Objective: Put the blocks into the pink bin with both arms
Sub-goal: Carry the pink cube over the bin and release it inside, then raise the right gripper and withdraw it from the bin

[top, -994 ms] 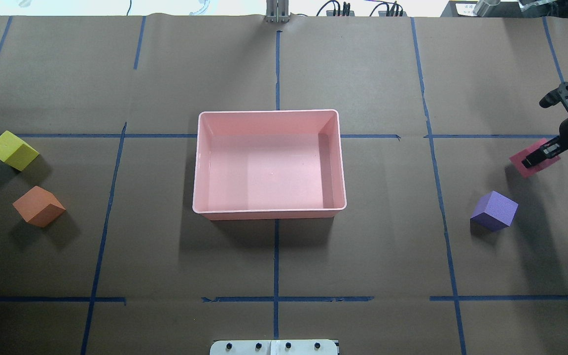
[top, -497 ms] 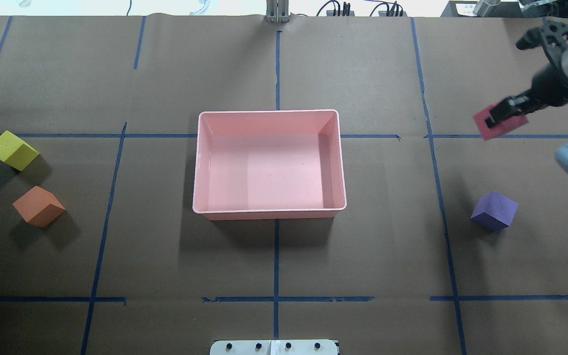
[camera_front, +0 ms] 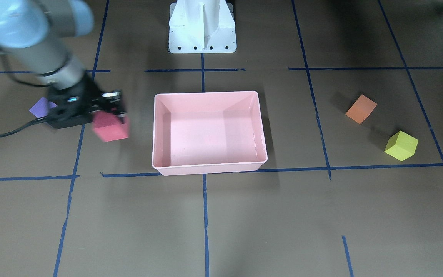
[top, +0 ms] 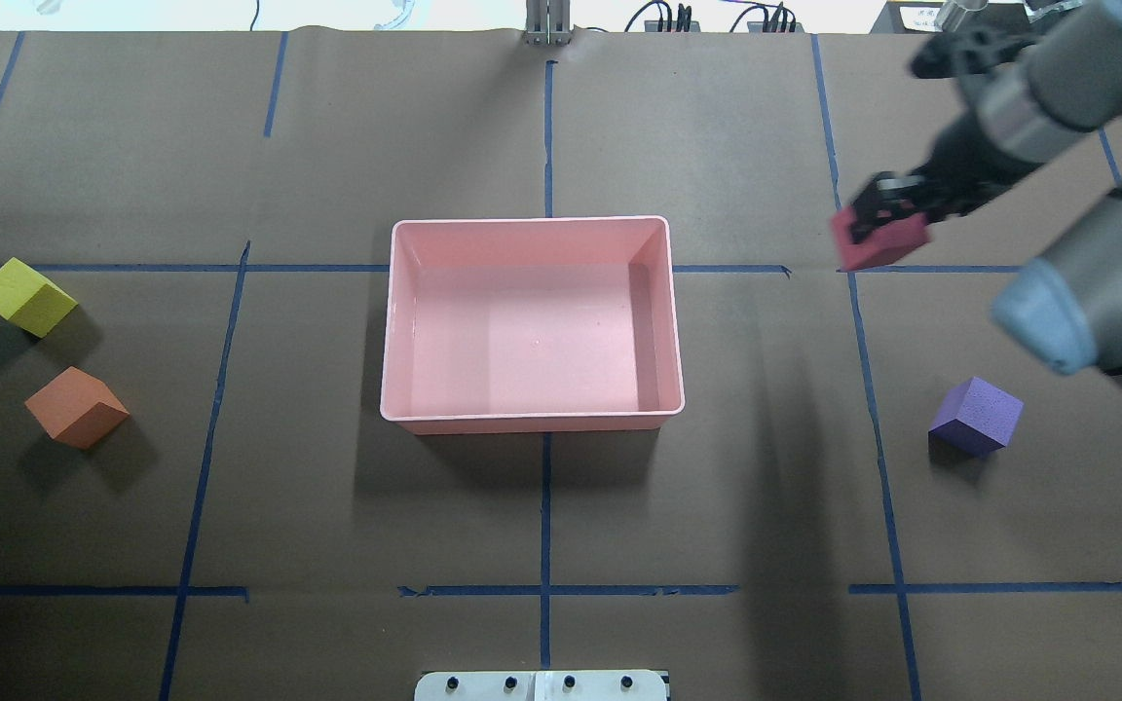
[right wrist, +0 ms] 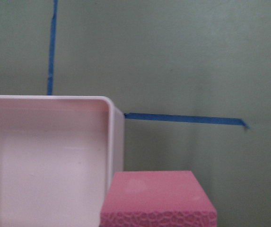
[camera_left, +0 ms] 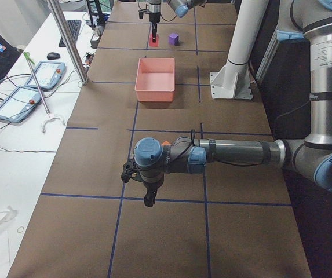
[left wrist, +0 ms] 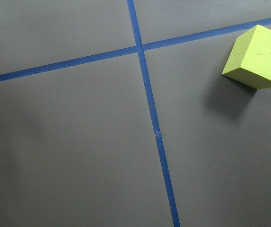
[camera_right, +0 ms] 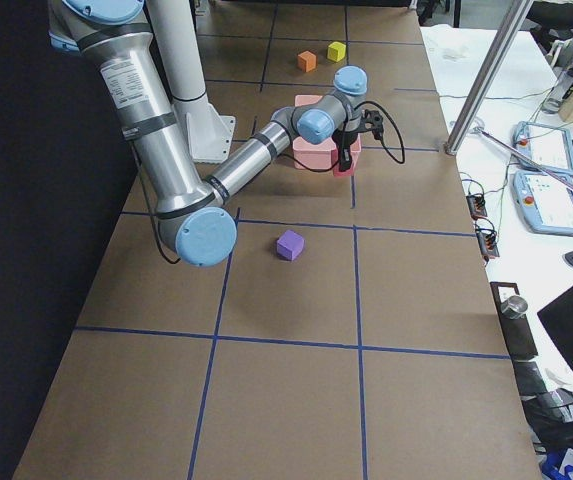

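Observation:
My right gripper is shut on the red block and holds it above the table, to the right of the pink bin. The right wrist view shows the red block just beside the bin's corner. The bin holds no blocks. The purple block lies on the table on the right. The orange block and the yellow-green block lie at the far left. My left gripper shows only in the exterior left view, so I cannot tell its state. The left wrist view shows the yellow-green block.
The white pedestal base stands at the robot's side of the table. Blue tape lines cross the brown paper cover. A metal post and teach pendants stand beyond the far table edge.
My right gripper has carried the red block away from the right edge, farther from the robot and leftward toward the bin. The other blocks and the bin have not moved.

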Motion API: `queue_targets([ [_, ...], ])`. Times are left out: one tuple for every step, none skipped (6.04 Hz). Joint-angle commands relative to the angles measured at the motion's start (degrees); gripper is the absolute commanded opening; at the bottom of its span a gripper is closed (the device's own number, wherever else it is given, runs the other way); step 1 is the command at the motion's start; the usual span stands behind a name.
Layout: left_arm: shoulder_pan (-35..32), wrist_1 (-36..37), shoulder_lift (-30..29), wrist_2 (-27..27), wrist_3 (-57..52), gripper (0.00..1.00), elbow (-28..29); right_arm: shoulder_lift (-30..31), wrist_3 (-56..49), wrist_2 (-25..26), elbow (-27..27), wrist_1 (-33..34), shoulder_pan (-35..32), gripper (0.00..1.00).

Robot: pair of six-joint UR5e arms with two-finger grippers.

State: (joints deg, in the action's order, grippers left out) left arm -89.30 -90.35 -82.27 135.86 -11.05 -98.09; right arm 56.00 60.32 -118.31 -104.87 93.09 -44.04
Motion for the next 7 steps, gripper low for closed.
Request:
queue_targets([
  [0.0,0.0,0.0,0.1,0.1,1.0,0.0,-11.8,11.9,8.3,6.7,4.1,7.6,0.52],
  [0.0,-0.1,0.0,0.1,0.1,1.0,0.0,-11.7,11.7,9.0,6.8,4.1,7.8,0.99],
  [0.1,-0.2,-0.1,0.2,0.0,1.0,-0.1,-11.6,10.9,8.4,6.4,4.1,7.7,1.0],
  [0.1,-0.3,-0.3,0.2,0.0,1.0,-1.0,-11.4,9.3,7.8,5.7,4.8,6.6,1.0],
  [0.2,-0.8,-1.4,0.2,0.1,1.0,-1.2,-11.0,4.9,5.3,5.1,6.8,3.7,1.0],
  [0.3,-5.5,-3.3,-0.2,0.1,1.0,0.1,-7.4,-2.0,0.6,2.8,7.3,-0.9,1.0],
  [0.4,-7.9,-5.4,-0.1,0.3,1.0,1.4,-2.5,-11.6,-5.1,0.7,7.3,-7.0,1.0],
])
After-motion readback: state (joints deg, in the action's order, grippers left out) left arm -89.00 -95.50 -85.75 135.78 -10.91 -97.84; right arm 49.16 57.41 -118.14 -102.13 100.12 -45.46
